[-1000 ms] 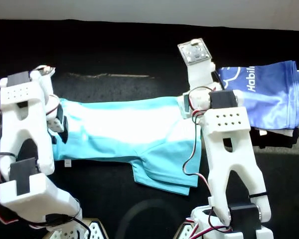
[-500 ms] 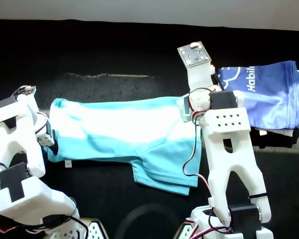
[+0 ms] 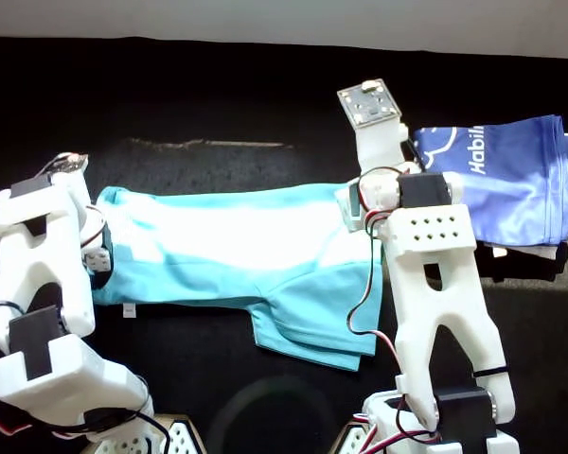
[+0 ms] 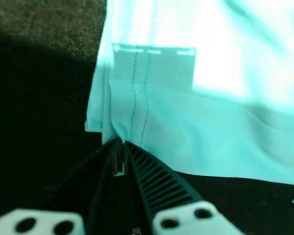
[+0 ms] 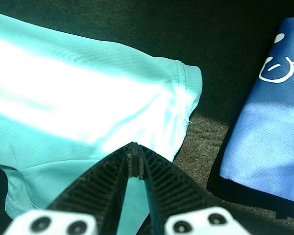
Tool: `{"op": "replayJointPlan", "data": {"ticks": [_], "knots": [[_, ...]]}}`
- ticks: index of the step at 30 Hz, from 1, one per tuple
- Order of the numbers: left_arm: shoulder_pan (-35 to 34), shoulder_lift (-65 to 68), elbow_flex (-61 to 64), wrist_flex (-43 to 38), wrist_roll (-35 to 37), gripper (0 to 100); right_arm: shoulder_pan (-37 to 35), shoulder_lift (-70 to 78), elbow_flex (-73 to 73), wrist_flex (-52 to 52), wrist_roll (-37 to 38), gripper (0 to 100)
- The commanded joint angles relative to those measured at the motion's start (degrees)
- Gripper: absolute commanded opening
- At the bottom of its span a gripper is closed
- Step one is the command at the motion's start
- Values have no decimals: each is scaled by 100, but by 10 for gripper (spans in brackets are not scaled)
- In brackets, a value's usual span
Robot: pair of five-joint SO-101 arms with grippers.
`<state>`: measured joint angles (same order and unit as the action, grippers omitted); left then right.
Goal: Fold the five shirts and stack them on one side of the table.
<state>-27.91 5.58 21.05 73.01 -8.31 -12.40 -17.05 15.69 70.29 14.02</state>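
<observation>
**Workpiece position.** The turquoise shirt (image 3: pixel 237 251) lies lengthwise across the middle of the table (image 3: pixel 265 95), partly folded into a long band. One short sleeve (image 3: pixel 312 331) sticks out toward the arm bases. At the right side of the table a folded blue shirt (image 3: pixel 511 184) rests on top of a black shirt (image 3: pixel 521 263), forming the stack. The stack lies just beside the turquoise shirt's right end.

**Gripper state.** The left gripper (image 4: pixel 118 147) is pressed together on the shirt's left end, pinching the stitched hem edge. The right gripper (image 5: pixel 134 161) is at the opposite end with its jaws pressed together over the cloth. Whether fabric is caught between the tips cannot be confirmed from the wrist view.

**Handling properties.** Judge the shirt as light, thin and fully limp. It will sag, drape and drag along the surface and will not hold a shape. The knit looks smooth and may slip from a shallow pinch. Take hold at hems, seams or corners, where doubled layers give the jaws more to bite. Grip both ends together to keep a fold line straight.

**Surface and surroundings.** The table is covered in dark, matte material that offers some drag. A pale strip (image 3: pixel 265 19) runs beyond its far edge.
</observation>
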Motion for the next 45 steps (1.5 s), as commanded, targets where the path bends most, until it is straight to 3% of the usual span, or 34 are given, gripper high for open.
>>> {"op": "replayJointPlan", "data": {"ticks": [1, 10, 15, 22, 26, 33, 37, 40, 45], "knots": [[101, -268, -462, 18, 18, 8, -31, -295, -4, 13, -35, 7], [40, -277, -1130, 44, -9, 8, -31, -295, -4, 13, -35, 7], [48, -259, -1631, 554, -369, 8, -31, -295, -22, 13, -35, 7], [-180, -259, -716, 580, -1178, 9, -31, -295, -40, 13, -35, 7], [-189, -259, -444, 580, -1275, 24, -75, -295, -13, 22, -53, 7], [-558, -321, -1007, 730, -1240, 205, -716, -251, 13, 611, 316, 7], [-541, -321, -1754, 1240, -1213, 185, -1200, -242, 347, 787, 756, 7], [-312, -259, -2018, 1398, -703, 163, -1648, -242, 1182, 716, 1011, 8], [400, -13, -1095, 800, -220, 70, -2193, -242, 2316, 119, 1143, 21]]}}
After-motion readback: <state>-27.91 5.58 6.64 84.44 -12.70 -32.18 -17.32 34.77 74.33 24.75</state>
